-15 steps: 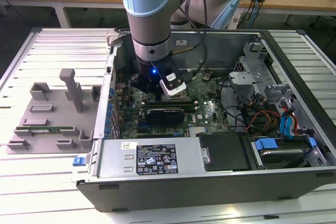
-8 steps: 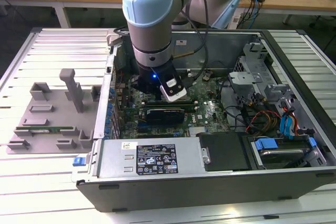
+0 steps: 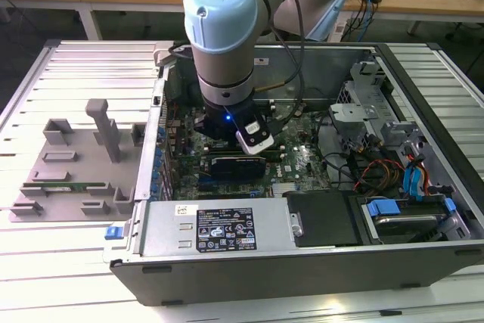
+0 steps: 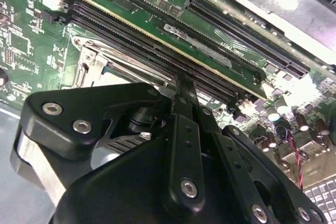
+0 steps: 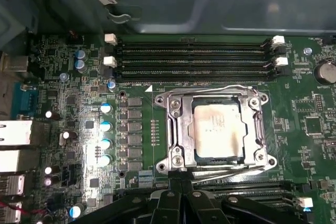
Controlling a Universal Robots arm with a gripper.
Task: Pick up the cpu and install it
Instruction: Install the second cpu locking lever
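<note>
Broadly spread across the slatted tabletop (image 3: 76,73): an open computer case (image 3: 423,96), side panel off, green motherboard (image 3: 295,160) exposed inside. Beside it, toward the exterior view's left, a grey tray (image 3: 68,179) with upright posts and a long narrow green memory stick (image 3: 72,185) lying in one slot. Reaching down into the case from above, the arm (image 3: 227,43), its big pale-blue joint cap facing the camera and the wrist pointing straight down at the board, a blue light glowing at its lower end.

Down on the board, in the first wrist view, the square socket frame (image 5: 176,129) with its metal plate closed and wire lever (image 5: 210,88) down. Seated flat inside that frame, the cpu (image 5: 218,129): small, square, silvery-white metal top, slightly mottled, a thin dark rim along its edges. Behind the socket, rows of black memory slots (image 5: 194,61) with white clips.

Just beside the near edge of the socket, the gripper (image 5: 178,184), black jaws pressed together to a narrow tip with nothing between them. Cpu apart from the jaws, not touched by them, lying a little past the tip. In the second wrist view, the same gripper (image 4: 181,85) drawn to a closed point at the edge of the socket's metal frame.
</note>
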